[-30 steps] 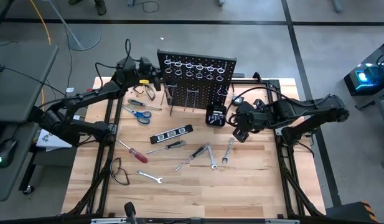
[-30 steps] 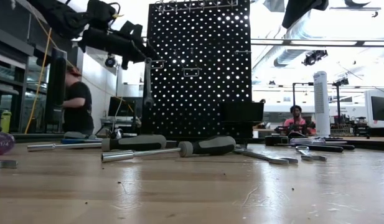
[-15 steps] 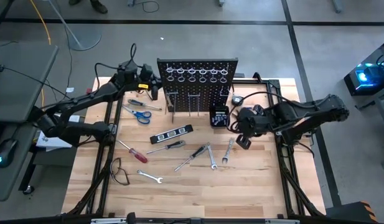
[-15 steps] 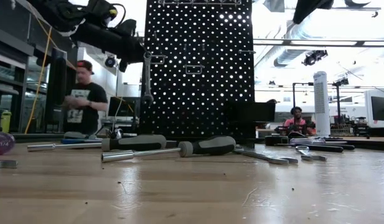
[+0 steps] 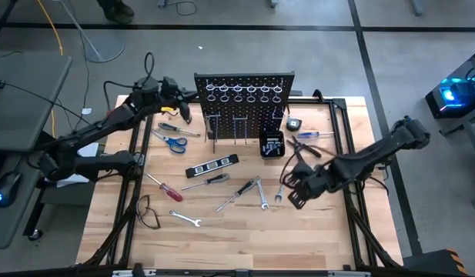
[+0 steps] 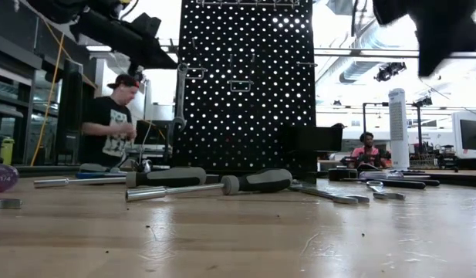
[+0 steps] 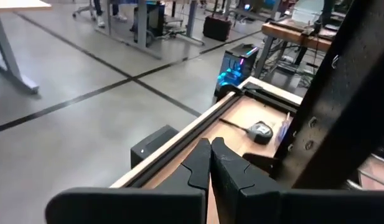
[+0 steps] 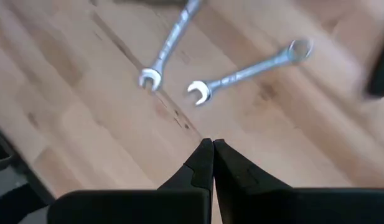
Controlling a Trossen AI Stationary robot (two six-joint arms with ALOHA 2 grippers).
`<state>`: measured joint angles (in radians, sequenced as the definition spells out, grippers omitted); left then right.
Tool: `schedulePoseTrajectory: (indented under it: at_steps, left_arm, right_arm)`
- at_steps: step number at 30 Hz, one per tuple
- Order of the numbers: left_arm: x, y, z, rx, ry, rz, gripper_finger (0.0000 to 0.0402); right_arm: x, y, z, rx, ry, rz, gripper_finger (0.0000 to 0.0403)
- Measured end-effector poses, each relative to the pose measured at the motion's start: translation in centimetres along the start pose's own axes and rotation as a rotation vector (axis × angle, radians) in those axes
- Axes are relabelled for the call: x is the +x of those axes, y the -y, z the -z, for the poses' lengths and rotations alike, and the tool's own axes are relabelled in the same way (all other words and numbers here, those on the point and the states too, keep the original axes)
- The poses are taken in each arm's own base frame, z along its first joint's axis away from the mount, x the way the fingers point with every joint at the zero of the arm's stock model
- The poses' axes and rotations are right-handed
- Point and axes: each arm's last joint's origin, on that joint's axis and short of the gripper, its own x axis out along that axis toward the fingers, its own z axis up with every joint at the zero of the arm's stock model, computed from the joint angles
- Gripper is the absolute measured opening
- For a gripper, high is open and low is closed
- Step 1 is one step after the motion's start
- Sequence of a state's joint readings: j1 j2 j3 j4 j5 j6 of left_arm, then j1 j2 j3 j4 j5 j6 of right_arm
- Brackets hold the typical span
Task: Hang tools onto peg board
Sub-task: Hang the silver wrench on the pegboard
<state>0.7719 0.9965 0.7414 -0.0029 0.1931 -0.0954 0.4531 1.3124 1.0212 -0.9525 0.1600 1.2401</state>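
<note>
Black peg board (image 5: pixel 243 104) is standing upper centre; tools (image 5: pixel 222 181) are lying mid-frame on the tabletop (image 5: pixel 245 238). Right claw (image 5: pixel 292 201), pressed together, is hovering beside two wrenches (image 8: pixel 241 73); left claw (image 5: pixel 183 115), pressed together, upper left.

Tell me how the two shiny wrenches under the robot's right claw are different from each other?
In the right wrist view, one wrench runs out of the picture, so only its open forked end shows. The other wrench shows whole, with a ring at its far end. They point different ways and lie apart. Both are silver and flat on the wooden table, forked ends toward the shut right gripper.
</note>
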Motion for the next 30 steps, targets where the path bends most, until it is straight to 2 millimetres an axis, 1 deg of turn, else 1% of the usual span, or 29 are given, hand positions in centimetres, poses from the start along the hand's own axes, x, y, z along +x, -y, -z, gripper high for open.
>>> schedulePoseTrajectory:
  at_steps: [3, 7, 11, 13, 16, 18, 20, 24, 26, 28, 30]
  left_arm:
    - [-1.2, 0.3, 0.1, -0.026, -0.035, 0.005, 0.0000]
    - [-2.4, 1.5, 0.8, -0.087, -0.110, 0.047, 0.0000]
    - [-3.2, 3.8, 2.3, -0.155, -0.129, 0.163, 0.0000]
    - [-3.3, 5.4, 3.3, -0.202, -0.129, 0.247, 0.0000]
    - [-3.5, 8.0, 4.7, -0.272, -0.113, 0.340, 0.0000]
    - [-3.6, 9.7, 5.8, -0.300, -0.110, 0.361, 0.0000]
    - [-3.6, 11.5, 6.5, -0.313, -0.100, 0.365, 0.0000]
    - [-3.3, 14.8, 8.3, -0.299, -0.130, 0.397, 0.0000]
    - [-2.9, 16.3, 8.9, -0.336, -0.113, 0.405, 0.0000]
    - [-2.3, 17.6, 9.6, -0.370, -0.108, 0.417, 0.0000]
    - [-1.8, 18.4, 10.7, -0.385, -0.130, 0.392, 0.0000]
  right_arm:
    - [2.6, 1.0, 0.2, 0.092, 0.065, 0.006, 0.0000]
    - [5.6, 3.7, -0.4, 0.265, 0.094, 0.069, 0.0000]
    - [8.0, 6.1, -1.6, 0.369, 0.116, 0.031, 0.0000]
    - [8.8, 6.8, -2.5, 0.390, 0.156, -0.022, 0.0000]
    - [9.5, 7.9, -3.6, 0.426, 0.194, -0.045, 0.0000]
    - [9.7, 8.7, -3.9, 0.443, 0.190, -0.030, 0.0000]
    - [9.8, 9.0, -4.1, 0.431, 0.169, -0.027, 0.0000]
    - [9.9, 9.2, -4.1, 0.402, 0.144, -0.015, 0.0000]
    - [9.9, 9.2, -4.1, 0.378, 0.128, -0.020, 0.0000]
    - [9.9, 9.4, -3.8, 0.341, 0.095, -0.007, 0.0000]
    - [9.9, 9.5, -3.7, 0.316, 0.078, 0.012, 0.0000]
